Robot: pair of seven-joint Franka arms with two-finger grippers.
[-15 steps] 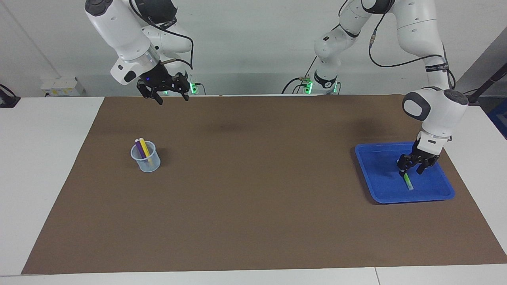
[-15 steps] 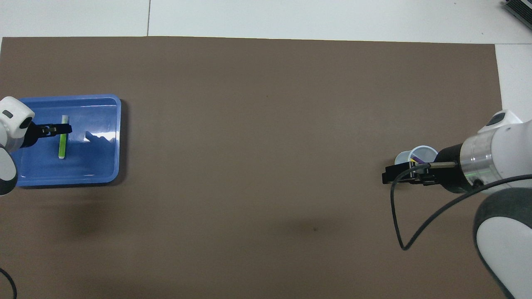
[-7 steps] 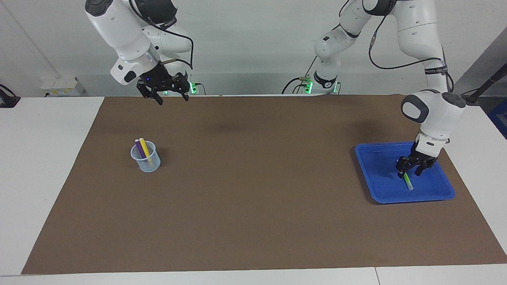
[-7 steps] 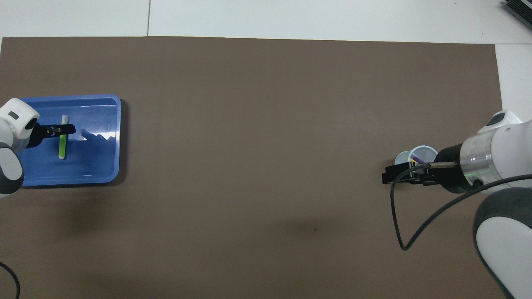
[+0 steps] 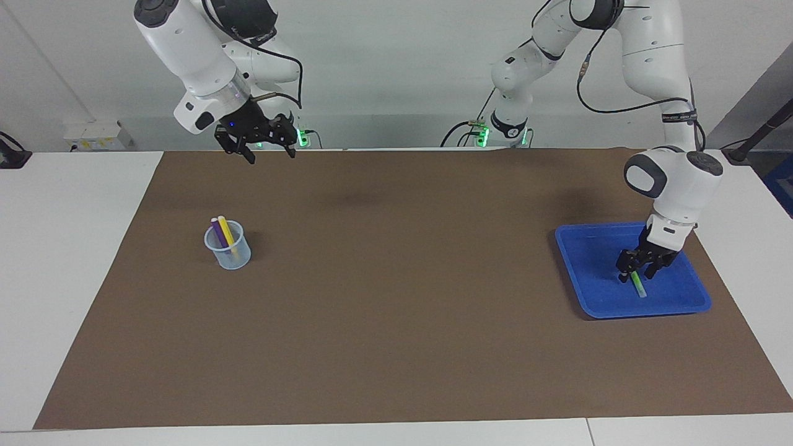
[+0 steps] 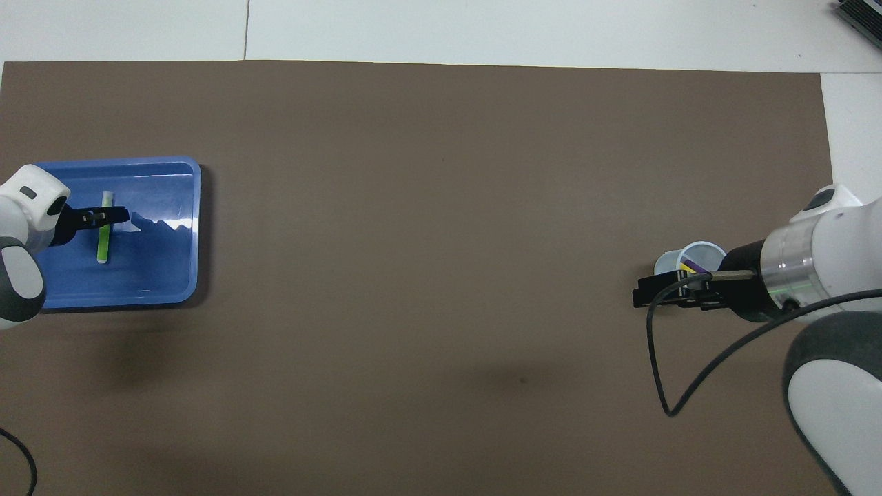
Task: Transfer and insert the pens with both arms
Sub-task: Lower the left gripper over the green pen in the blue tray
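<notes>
Fingers of the left claw (image 5: 638,272) straddled the green pen (image 5: 637,286) lying in the blue tray (image 5: 579,272), whether clamped I could not tell, while the right claw (image 5: 266,150) waited open above the surface, the purple pen (image 5: 218,234) and yellow pen (image 5: 227,233) standing in the clear cup (image 5: 228,252).

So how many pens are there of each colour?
Purple pen: 1, in the cup
Yellow pen: 1, in the cup
Green pen: 1, in the blue tray
Total: 3 pens
</notes>
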